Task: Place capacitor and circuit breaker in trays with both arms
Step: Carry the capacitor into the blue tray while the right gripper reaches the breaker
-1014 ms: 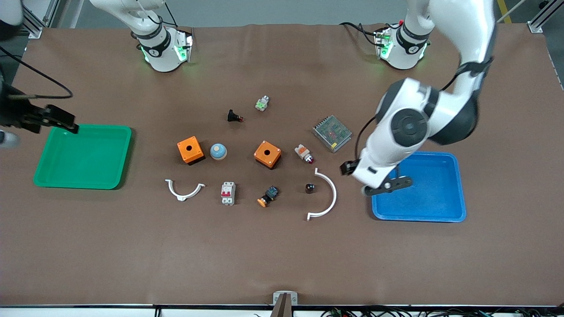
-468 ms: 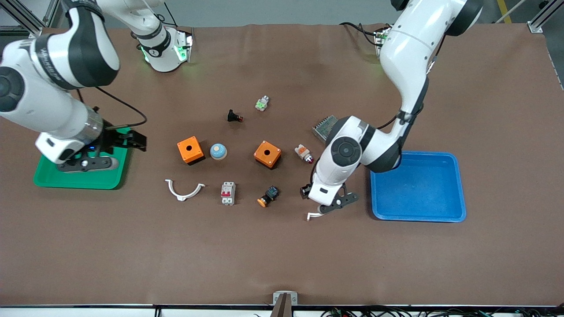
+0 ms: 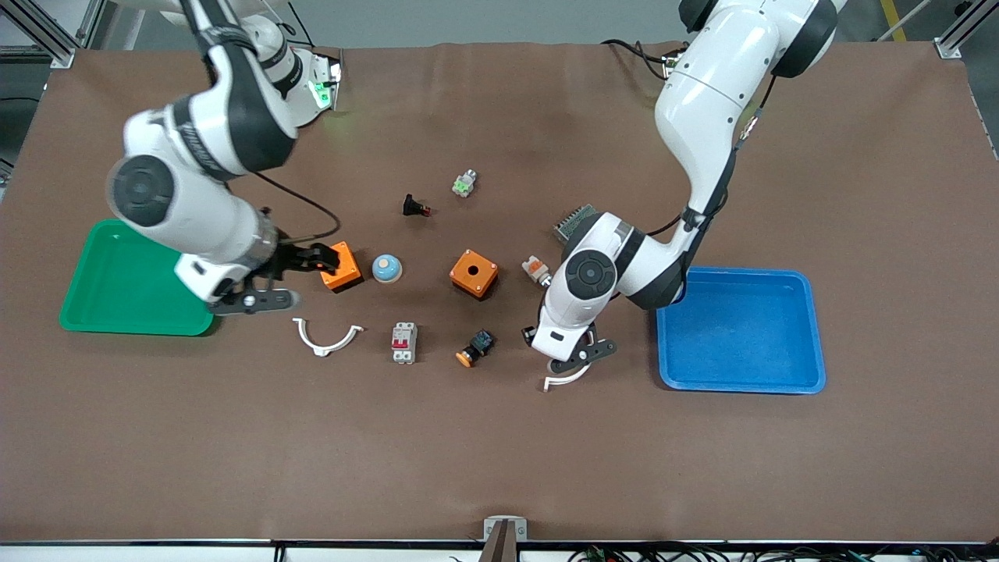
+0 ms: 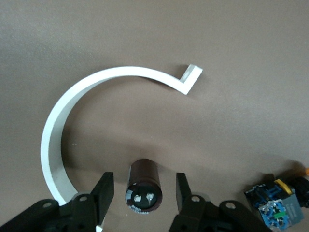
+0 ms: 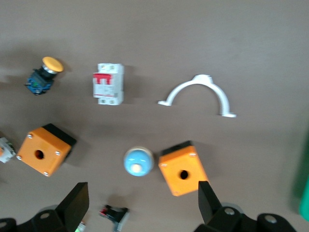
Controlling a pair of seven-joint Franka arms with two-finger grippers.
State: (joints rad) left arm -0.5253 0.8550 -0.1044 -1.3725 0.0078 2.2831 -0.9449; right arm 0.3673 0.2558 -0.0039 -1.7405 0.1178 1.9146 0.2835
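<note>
Left wrist view shows you the left gripper (image 4: 144, 189) with fingers (image 4: 105, 189) spread wide, the capacitor (image 4: 143, 187) standing between them — untouched, inside the white curved bracket (image 4: 72, 104). Your right gripper (image 3: 265, 289) — fingers wide too — hangs beside an orange box (image 3: 341, 268); the circuit breaker (image 3: 403, 342) lies on the bench (image 3: 499, 453), nearer the front camera.

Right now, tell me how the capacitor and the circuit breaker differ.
The capacitor is a dark, stubby cylinder; the circuit breaker is a white rectangular block with red switches. The capacitor sits between the open fingers of the left gripper, inside the white curved clamp; the circuit breaker lies free, the open right gripper not yet over it. Both rest on the table.
</note>
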